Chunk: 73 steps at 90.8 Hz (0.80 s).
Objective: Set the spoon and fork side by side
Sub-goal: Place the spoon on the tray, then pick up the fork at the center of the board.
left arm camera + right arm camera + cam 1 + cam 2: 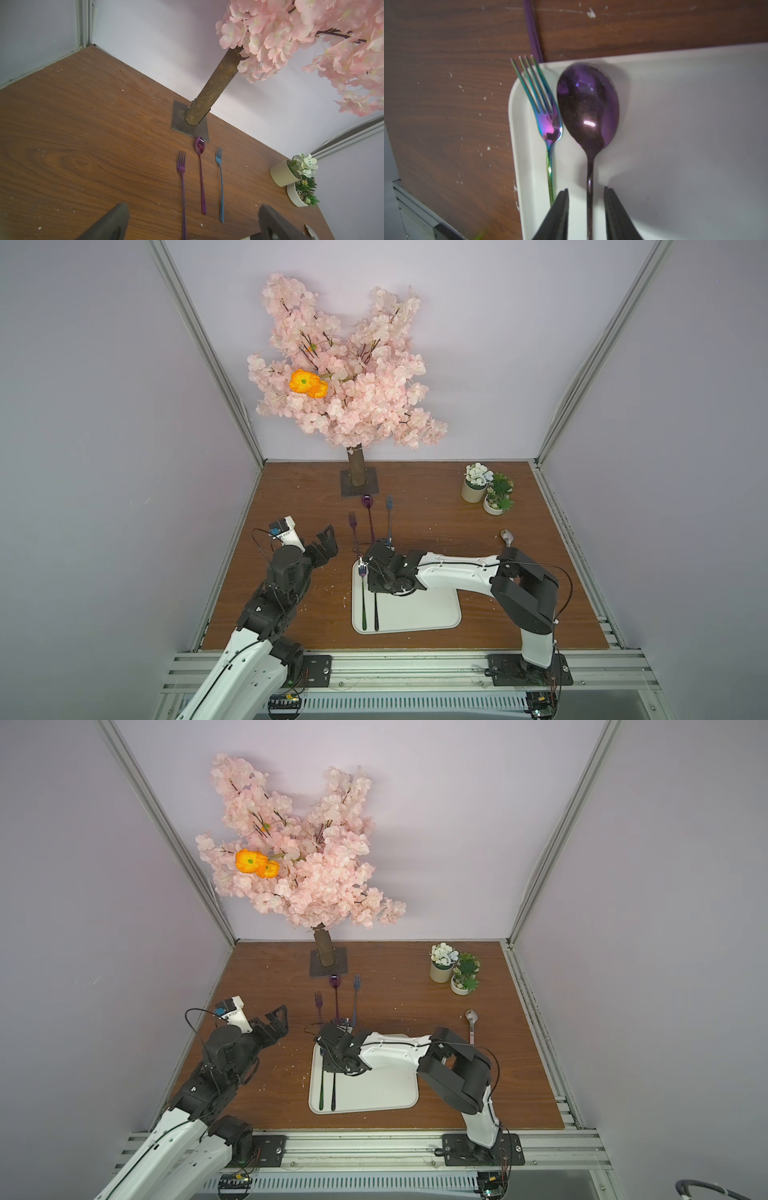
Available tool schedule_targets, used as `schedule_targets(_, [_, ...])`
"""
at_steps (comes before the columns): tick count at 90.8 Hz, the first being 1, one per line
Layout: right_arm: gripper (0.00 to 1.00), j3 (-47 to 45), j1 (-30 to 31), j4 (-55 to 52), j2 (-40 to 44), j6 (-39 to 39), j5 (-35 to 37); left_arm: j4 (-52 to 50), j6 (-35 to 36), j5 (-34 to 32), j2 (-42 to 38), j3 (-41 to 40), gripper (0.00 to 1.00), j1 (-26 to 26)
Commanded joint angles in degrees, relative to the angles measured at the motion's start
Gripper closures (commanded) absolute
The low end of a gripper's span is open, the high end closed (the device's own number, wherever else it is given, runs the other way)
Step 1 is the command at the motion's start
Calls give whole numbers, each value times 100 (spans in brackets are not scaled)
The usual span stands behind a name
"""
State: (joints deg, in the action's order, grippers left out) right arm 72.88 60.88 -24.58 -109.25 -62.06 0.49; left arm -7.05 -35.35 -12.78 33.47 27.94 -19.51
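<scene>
Iridescent fork and purple spoon lie parallel on the tray, heads toward the blossom tree. The right end effector is parted astride the spoon's handle without touching it, and the left end effector is wide.

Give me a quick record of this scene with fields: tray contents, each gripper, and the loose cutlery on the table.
Tray contents: iridescent metal fork and dark purple metal spoon, side by side in the white tray
Right gripper: open, jaws astride the spoon's handle
Left gripper: open, empty, over the wooden table
Loose cutlery: purple fork, slim purple spoon, blue fork, beyond the tray
</scene>
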Motion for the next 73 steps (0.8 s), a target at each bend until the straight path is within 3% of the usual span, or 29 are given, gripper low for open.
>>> schedule_targets(1, [61, 253, 80, -327, 476, 341, 340, -20, -54, -164, -33, -42, 0, 23])
schedule_targets(19, [52, 680, -48, -829, 876, 1299, 954, -96, -48, -246, 30, 23, 0, 17])
schedule_targets(35, [50, 912, -1002, -973, 794, 2318, 888, -199, 13, -175, 217, 185, 0, 17])
schedule_targets(52, [51, 1855, -1633, -1128, -147, 3035, 935, -372, 122, -177, 454, 384, 0, 17])
schedule_targets(73, [55, 3300, -2021, -1211, -1585, 3235, 810, -390, 170, -207, 468, 390, 1, 17])
